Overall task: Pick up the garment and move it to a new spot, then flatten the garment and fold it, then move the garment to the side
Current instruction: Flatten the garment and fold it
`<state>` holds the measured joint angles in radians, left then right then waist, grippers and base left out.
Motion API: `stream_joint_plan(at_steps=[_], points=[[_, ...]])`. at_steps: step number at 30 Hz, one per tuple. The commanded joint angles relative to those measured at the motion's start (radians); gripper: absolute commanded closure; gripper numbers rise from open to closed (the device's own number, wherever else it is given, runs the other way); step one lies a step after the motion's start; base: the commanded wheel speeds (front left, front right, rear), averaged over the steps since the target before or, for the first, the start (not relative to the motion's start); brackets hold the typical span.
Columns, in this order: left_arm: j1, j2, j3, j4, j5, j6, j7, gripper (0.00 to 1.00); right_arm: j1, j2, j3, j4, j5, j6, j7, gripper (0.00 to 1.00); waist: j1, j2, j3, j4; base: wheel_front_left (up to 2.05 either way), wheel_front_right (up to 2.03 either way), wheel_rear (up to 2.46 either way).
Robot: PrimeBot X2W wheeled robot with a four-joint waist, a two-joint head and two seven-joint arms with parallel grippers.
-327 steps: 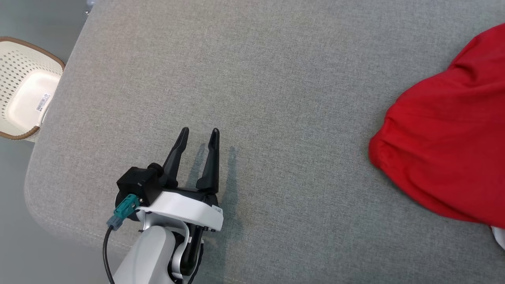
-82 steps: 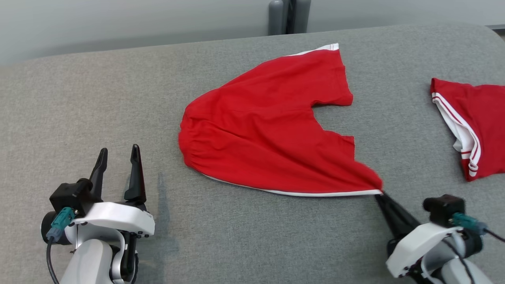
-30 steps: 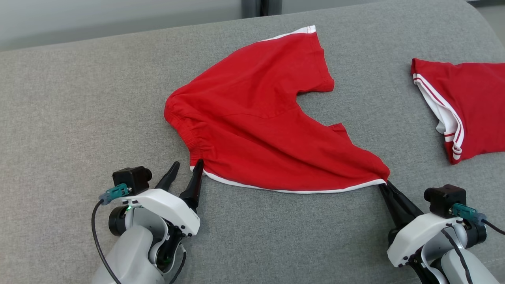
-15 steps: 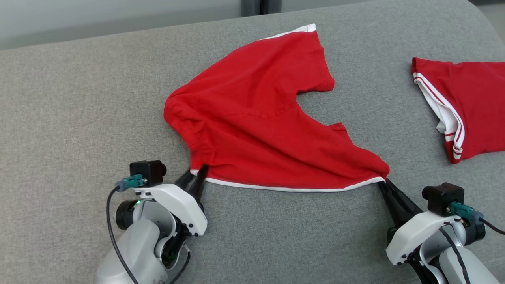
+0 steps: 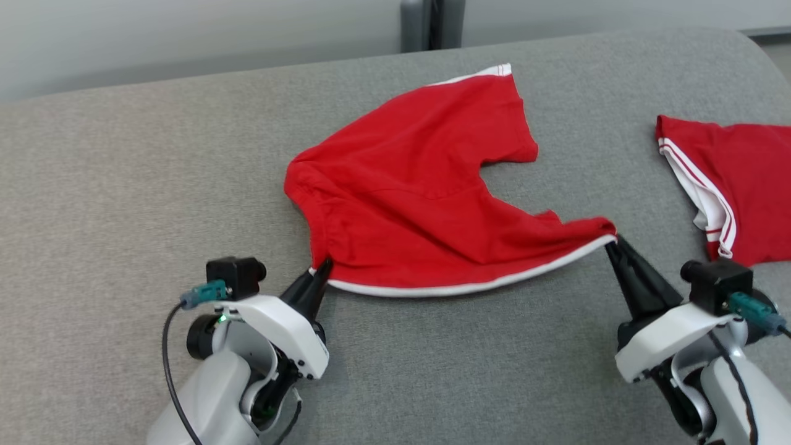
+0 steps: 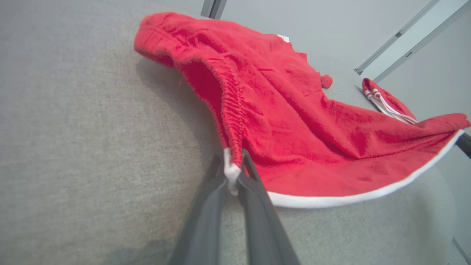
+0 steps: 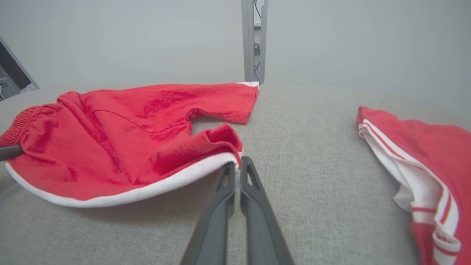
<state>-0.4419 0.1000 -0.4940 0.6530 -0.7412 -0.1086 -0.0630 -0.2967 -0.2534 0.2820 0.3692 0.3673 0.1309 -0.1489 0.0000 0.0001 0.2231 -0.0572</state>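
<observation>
Left claw (image 5: 322,267) is clamping shut on the waistband corner of the red garment (image 5: 420,204) while the right claw (image 5: 613,242) is pinching its white-trimmed leg hem, the cloth lying across the middle of the grey worktop (image 5: 123,185) and reaching toward the far edge.

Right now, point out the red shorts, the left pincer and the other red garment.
red shorts (image 5: 420,204), head view, middle of the cloth.
left pincer (image 5: 322,268), head view, between its tips at the waistband corner.
other red garment (image 5: 751,176), head view, red panel.
</observation>
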Motion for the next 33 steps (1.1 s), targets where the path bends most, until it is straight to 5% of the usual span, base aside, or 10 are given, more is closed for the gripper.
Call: stream_joint_plan(at_steps=[1, 14, 20, 25, 33], points=[[0.000, 0.015, 0.005, -0.021, -0.003, 0.005, 0.009, 1.00, -0.014, -0.009, -0.004, -0.012, -0.007, 0.000, -0.011, 1.00, 0.0000, -0.0001, -0.017, 0.013, 0.00, 0.00, 0.00], [-0.113, 0.113, 0.072, -0.451, -0.157, 0.071, 0.365, 1.00, -0.228, -0.049, -0.040, -0.143, -0.057, 0.000, -0.018, 1.00, 0.0000, -0.0001, -0.086, 0.041, 0.00, 0.00, 0.00], [-0.203, 0.105, 0.145, -0.584, -0.281, 0.162, 0.513, 1.00, -0.340, -0.045, -0.043, -0.147, -0.025, 0.000, 0.007, 1.00, 0.0000, -0.0001, -0.116, 0.032, 0.00, 0.00, 0.00], [-0.276, 0.059, 0.233, -0.652, -0.406, 0.290, 0.598, 1.00, -0.450, -0.060, -0.058, -0.163, 0.054, 0.000, 0.069, 1.00, 0.0000, -0.0001, -0.139, 0.019, 0.00, 0.00, 0.00], [-0.396, 0.068, 0.257, -0.648, -0.427, 0.400, 0.680, 1.00, -0.606, -0.092, -0.058, -0.155, 0.082, 0.000, 0.163, 1.00, 0.0000, -0.0001, -0.054, 0.017, 0.00, 0.00, 0.00]])
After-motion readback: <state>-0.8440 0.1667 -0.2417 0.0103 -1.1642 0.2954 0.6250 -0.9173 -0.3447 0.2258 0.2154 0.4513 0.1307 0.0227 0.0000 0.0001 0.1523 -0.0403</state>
